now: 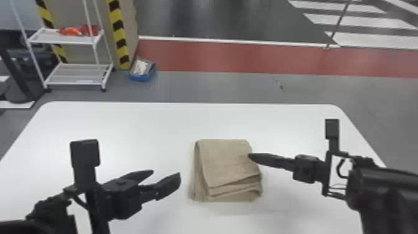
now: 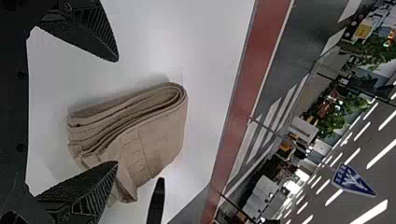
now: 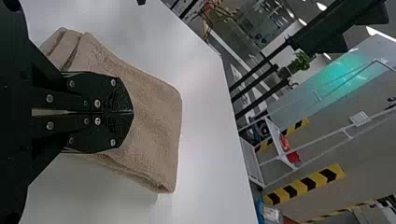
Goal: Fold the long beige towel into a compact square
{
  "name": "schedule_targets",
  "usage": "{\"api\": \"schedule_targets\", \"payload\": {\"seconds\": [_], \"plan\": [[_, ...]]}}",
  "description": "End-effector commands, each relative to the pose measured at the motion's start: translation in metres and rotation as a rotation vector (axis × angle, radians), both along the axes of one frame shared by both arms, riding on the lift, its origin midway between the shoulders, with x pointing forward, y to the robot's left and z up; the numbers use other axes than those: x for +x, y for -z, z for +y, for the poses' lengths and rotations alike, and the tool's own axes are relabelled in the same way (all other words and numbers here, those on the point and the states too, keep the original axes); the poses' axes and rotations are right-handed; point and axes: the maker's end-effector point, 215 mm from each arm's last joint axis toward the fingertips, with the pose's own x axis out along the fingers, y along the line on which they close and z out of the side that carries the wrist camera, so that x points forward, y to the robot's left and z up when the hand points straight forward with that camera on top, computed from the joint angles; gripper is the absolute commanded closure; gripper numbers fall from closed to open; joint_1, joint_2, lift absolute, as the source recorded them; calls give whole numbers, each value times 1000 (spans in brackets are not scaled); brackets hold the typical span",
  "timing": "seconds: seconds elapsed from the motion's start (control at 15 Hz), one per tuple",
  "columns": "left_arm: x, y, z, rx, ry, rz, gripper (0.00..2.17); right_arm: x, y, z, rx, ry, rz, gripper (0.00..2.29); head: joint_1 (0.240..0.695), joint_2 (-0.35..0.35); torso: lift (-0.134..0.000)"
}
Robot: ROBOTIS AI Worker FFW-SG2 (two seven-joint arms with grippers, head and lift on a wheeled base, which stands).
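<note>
Head view | one fuzzy beige towel (image 1: 228, 161), squarish, layered, on your one smooth white table (image 1: 118, 127) | your left gripper (image 1: 166, 173): two fingers spread | your right gripper (image 1: 250, 155): two fingers pressed together

White table bearing folded beige towel.White table (image 1: 130, 130) under folded beige towel (image 1: 225, 161)

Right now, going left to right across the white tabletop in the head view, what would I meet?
Left gripper with open fingers, folded beige towel, then right gripper with closed fingers, tips overlapping the towel's right edge.
</note>
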Motion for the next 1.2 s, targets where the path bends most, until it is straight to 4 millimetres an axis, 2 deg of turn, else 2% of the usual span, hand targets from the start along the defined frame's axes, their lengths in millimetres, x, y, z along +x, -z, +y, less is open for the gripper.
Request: {"api": "schedule_targets", "payload": {"seconds": [0.0, 0.13, 0.2, 0.33, 0.4, 0.47, 0.53, 0.6, 0.67, 0.73, 0.87, 1.0, 1.13], "plan": [[8, -6, 9, -4, -25, -16, 103, -18, -28, -22, -51, 107, -157, 22, 695, -130, -124], [26, -23, 30, 19, -85, -103, 103, -15, -53, -29, -194, 262, -347, -2, 695, -165, -124], [31, -27, 47, 32, -122, -130, 103, -13, -67, -37, -260, 326, -426, 12, 695, -169, -124], [40, -37, 90, 69, -230, -209, 97, -15, -73, -38, -308, 379, -482, 29, 695, -146, -124], [41, -43, 118, 90, -299, -261, 83, -16, -75, -36, -332, 402, -513, 33, 695, -130, -124], [40, -46, 147, 121, -366, -304, 76, -18, -67, -36, -356, 435, -501, 36, 695, -105, -124], [38, -46, 168, 130, -415, -327, 70, -22, -56, -35, -377, 472, -479, 36, 695, -83, -124], [34, -45, 188, 139, -462, -352, 66, -28, -54, -32, -401, 520, -477, 36, 695, -56, -124], [30, -53, 206, 165, -515, -423, 63, -35, -51, -22, -419, 537, -472, 36, 695, -12, -124], [25, -69, 217, 195, -548, -528, 63, -41, -47, -17, -437, 537, -467, 49, 695, 10, -124], [17, -57, 221, 225, -551, -519, 56, -44, -46, -15, -423, 542, -454, 63, 695, 62, -124], [12, -57, 224, 267, -557, -550, 56, -48, -47, -14, -417, 544, -456, 66, 695, 103, -124], [11, -53, 227, 302, -560, -555, 56, -49, -48, -13, -397, 548, -454, 66, 695, 113, -124]]}}
